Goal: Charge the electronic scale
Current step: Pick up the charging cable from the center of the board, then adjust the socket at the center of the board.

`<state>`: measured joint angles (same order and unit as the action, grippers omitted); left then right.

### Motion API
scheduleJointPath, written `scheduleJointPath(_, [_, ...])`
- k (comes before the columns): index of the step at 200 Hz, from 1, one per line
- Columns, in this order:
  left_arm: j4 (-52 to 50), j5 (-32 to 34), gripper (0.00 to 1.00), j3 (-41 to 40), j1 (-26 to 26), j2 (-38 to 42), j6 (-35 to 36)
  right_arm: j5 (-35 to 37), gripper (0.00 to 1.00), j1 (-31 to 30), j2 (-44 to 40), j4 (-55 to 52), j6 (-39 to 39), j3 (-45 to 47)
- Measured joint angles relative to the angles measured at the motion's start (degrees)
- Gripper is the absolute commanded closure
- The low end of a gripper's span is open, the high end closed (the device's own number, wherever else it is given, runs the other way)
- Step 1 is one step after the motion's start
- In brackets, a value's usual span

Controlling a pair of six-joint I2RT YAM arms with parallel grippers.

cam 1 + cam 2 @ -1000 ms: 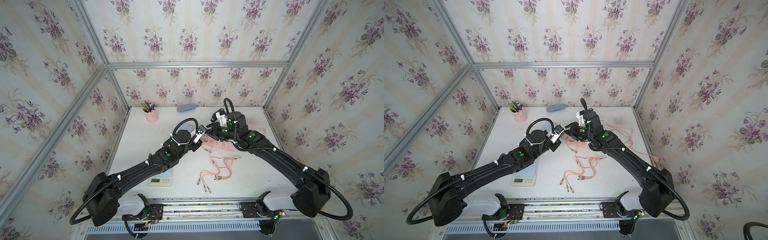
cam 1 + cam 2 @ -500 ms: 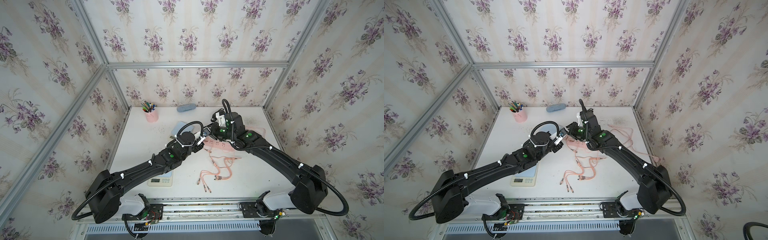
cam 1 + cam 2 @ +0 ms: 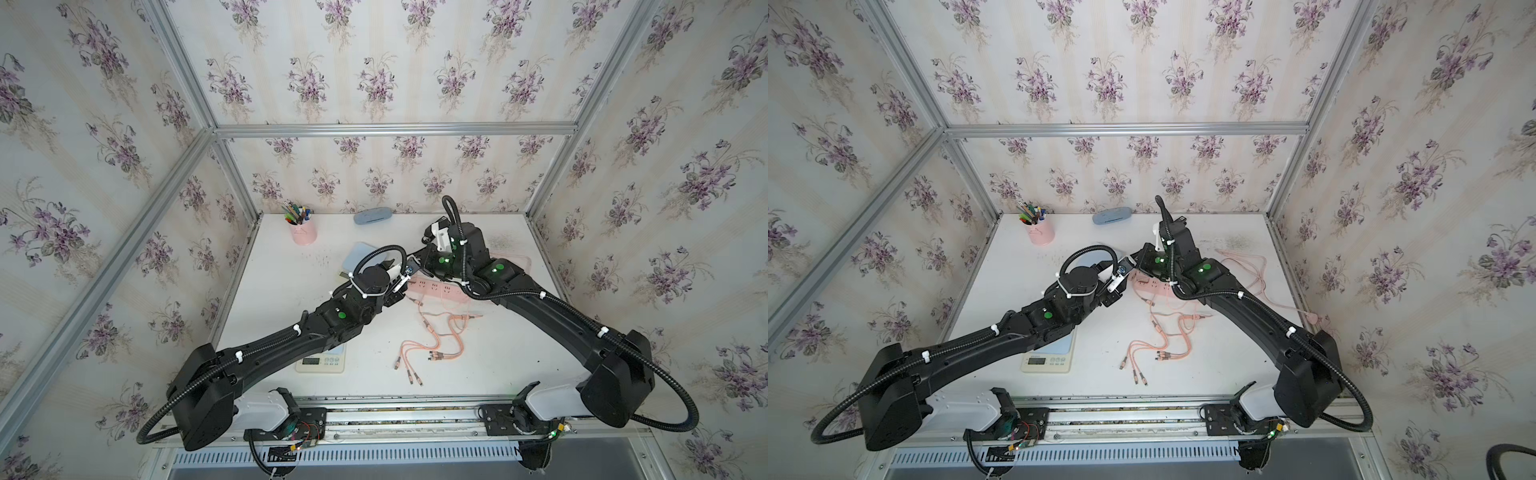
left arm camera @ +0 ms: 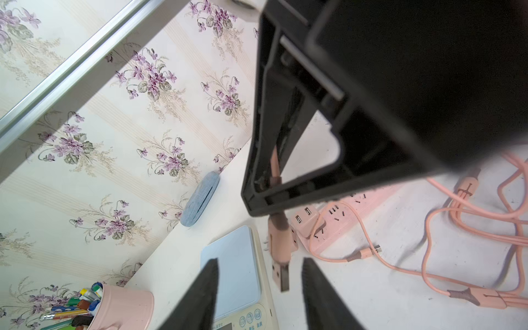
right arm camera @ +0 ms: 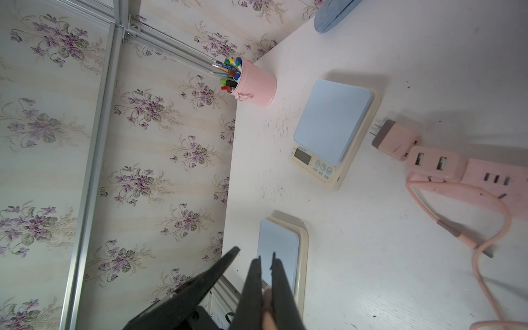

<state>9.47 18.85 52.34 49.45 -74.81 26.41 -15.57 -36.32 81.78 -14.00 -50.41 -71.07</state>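
Likely step: getting power connected. Right gripper point(image 5: 266, 257) pinches USB plug point(image 4: 278, 243) over power strip point(image 3: 436, 289) end; left gripper point(image 4: 260, 261) spread, flanking plug. Electronic scale point(image 5: 334, 128) near strip end; second scale point(image 3: 320, 361) well apart. Next: square plug to strip's USB port.

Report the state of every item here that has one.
Left claw: open, holding nothing.
Right claw: shut on cable.
Cable: plug end dangling, unplugged.
Charger: lying loose, unplugged.
Power strip: USB ports empty.
Rear scale: flat, no cable attached.
Pen cup: upright, full.
Blue case: closed.
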Motion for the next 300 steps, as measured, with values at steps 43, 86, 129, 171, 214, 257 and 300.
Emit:
scheduleJointPath(43, [-0.20, -17.73, 0.32, 1.62, -13.35, -0.48, -13.44, 6.82, 1.00, 0.04, 2.64, -1.14, 11.39, -3.50])
scheduleJointPath(86, [-3.91, -34.60, 0.43, 11.78, -21.03, -15.34, -28.28, 17.86, 1.00, 0.28, 10.25, -3.93, 19.82, -8.20])
scheduleJointPath(129, [-8.68, -40.50, 0.56, 24.79, -22.12, -34.38, -38.97, 22.60, 1.00, 4.59, 15.23, -5.51, 21.22, -6.47])
scheduleJointPath(171, [-11.17, -44.33, 0.63, 36.52, -22.53, -48.54, -45.66, 21.92, 1.00, 7.06, 9.46, -5.38, 18.88, 7.98])
scheduleJointPath(214, [-12.44, -46.62, 0.63, 37.22, -21.70, -52.06, -49.11, 19.69, 1.00, 8.50, 6.34, -4.31, 18.78, 19.69])
scheduleJointPath(257, [-12.37, -46.66, 0.63, 29.97, -20.48, -47.21, -50.10, 17.33, 1.00, 12.98, 8.48, 1.49, 23.82, 20.39])
scheduleJointPath(300, [-11.72, -45.68, 0.52, 24.09, -20.09, -42.49, -50.71, 14.56, 1.00, 14.25, 10.84, 2.16, 29.62, 17.03])
